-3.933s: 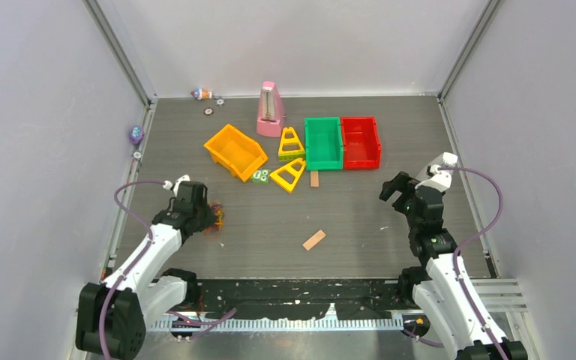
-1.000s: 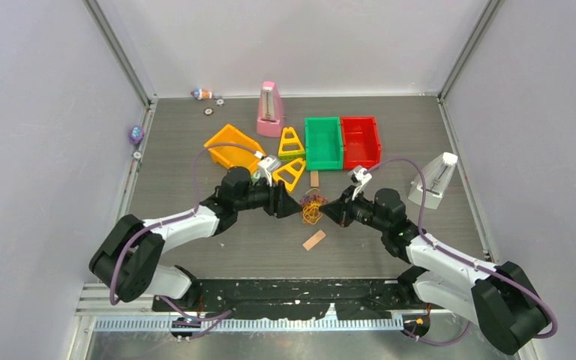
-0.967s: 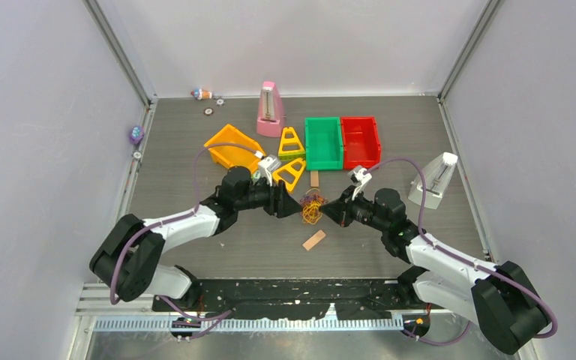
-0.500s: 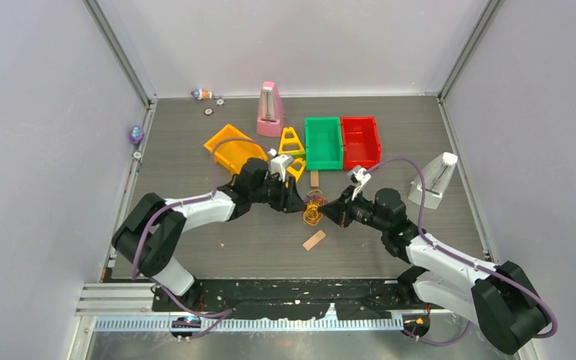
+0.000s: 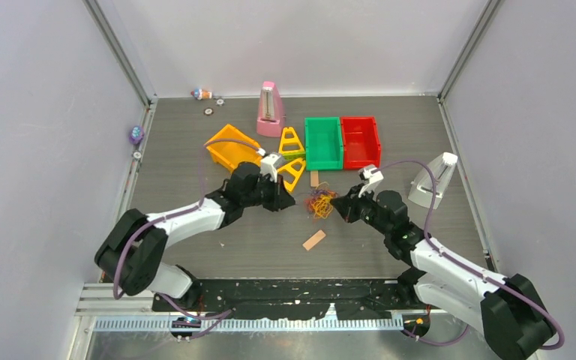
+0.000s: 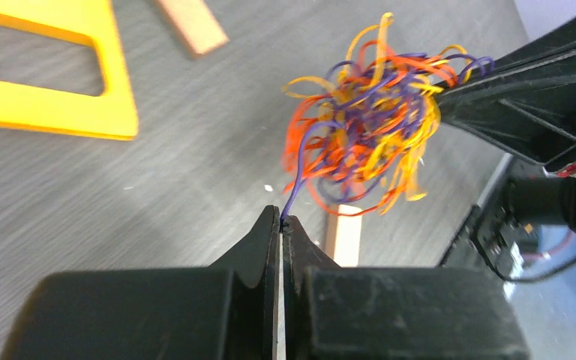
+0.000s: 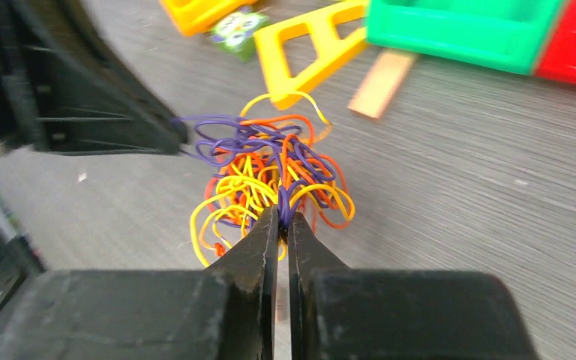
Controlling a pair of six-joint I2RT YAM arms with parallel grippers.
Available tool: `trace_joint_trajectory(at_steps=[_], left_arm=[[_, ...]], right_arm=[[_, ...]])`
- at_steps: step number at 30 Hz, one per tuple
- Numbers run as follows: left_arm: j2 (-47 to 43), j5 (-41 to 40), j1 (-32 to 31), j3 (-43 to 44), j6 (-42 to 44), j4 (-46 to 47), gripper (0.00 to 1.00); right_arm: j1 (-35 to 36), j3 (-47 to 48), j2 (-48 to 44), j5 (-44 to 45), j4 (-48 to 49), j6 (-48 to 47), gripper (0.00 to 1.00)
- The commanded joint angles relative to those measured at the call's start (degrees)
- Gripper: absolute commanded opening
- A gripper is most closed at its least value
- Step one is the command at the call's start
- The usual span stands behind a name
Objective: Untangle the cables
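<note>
The cables (image 5: 319, 202) form one tangled ball of thin yellow, orange-red and dark purple cords, lifted off the grey table (image 5: 255, 232) between the two arms. My left gripper (image 6: 281, 222) is shut on a single purple cord (image 6: 294, 184) that runs from the ball (image 6: 367, 124) to its tips. My right gripper (image 7: 283, 216) is shut on several cords at the near side of the ball (image 7: 270, 169). In the top view the left gripper (image 5: 291, 202) sits just left of the ball and the right gripper (image 5: 335, 204) just right of it.
A yellow triangle frame (image 5: 289, 174), a yellow bin (image 5: 233, 151), a green bin (image 5: 323, 142) and a red bin (image 5: 361, 141) stand behind the ball. A pink metronome (image 5: 270, 109) is at the back, a white one (image 5: 433, 181) at the right. A small wooden block (image 5: 314, 240) lies in front.
My left gripper has shut on a purple cord and drawn back slightly left. The right gripper has lifted the ball up and a little to the right.
</note>
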Motion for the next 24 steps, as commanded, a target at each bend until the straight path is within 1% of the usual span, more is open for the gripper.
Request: trace_joint_trajectory(at_steps=[1, 3, 5, 6, 8, 10, 12, 14, 16, 17, 18, 20, 22, 24], left_arm=[[-6.3, -12.8, 3.0, -3.4, 0.0, -1.5, 0.0], [-9.7, -16.6, 4.3, -6.1, -0.5, -0.6, 0.0], [-13.0, -21.3, 4.5, -8.3, -0.8, -0.6, 0.0], [-14.6, -24.8, 4.5, -9.1, -1.0, -1.3, 0.0], [-17.8, -35.7, 4.5, -10.3, -2.6, -4.4, 0.0], [-20.8, -44.9, 4.6, -11.3, -5.0, -8.0, 0.0], [-24.6, -50.5, 4.6, -12.7, -6.3, -9.7, 0.0], [-28.0, -55.1, 4.6, -14.5, -7.4, -10.3, 0.0], [-30.6, -62.9, 4.6, -15.4, -11.4, -14.1, 0.0], [-31.6, -67.6, 4.6, -15.5, -16.4, -17.9, 0.0], [-32.6, -72.7, 4.6, -15.5, -20.9, -22.1, 0.0], [-33.9, -80.3, 4.6, -14.7, -29.1, -30.2, 0.0], [-34.7, -83.2, 4.6, -14.1, -31.9, -33.6, 0.0], [-34.6, -83.2, 4.6, -14.0, -31.6, -33.2, 0.0]], right_arm=[[0.1, 2.9, -3.6, 22.4, -7.8, 0.7, 0.05], [0.1, 3.1, -4.4, 28.3, -10.5, 2.0, 0.05], [0.1, 3.0, -4.7, 30.4, -11.3, 2.5, 0.05], [0.1, 3.0, -4.7, 30.9, -11.6, 2.9, 0.05], [0.1, 3.4, -4.5, 33.2, -12.9, 3.9, 0.05], [0.1, 4.2, -4.2, 36.8, -15.2, 5.3, 0.05], [0.1, 4.8, -4.3, 42.2, -17.6, 7.4, 0.05], [0.2, 4.5, -5.0, 44.8, -18.6, 8.9, 0.05], [0.1, 4.0, -6.2, 47.5, -19.4, 10.4, 0.05], [0.1, 3.8, -7.2, 48.6, -20.5, 11.0, 0.05], [0.1, 3.7, -7.8, 51.6, -21.2, 12.9, 0.05], [0.1, 3.1, -10.6, 56.8, -24.4, 16.5, 0.05], [0.0, 2.2, -13.3, 60.6, -26.7, 19.7, 0.05], [0.0, 0.9, -16.1, 62.4, -27.2, 21.3, 0.05]])
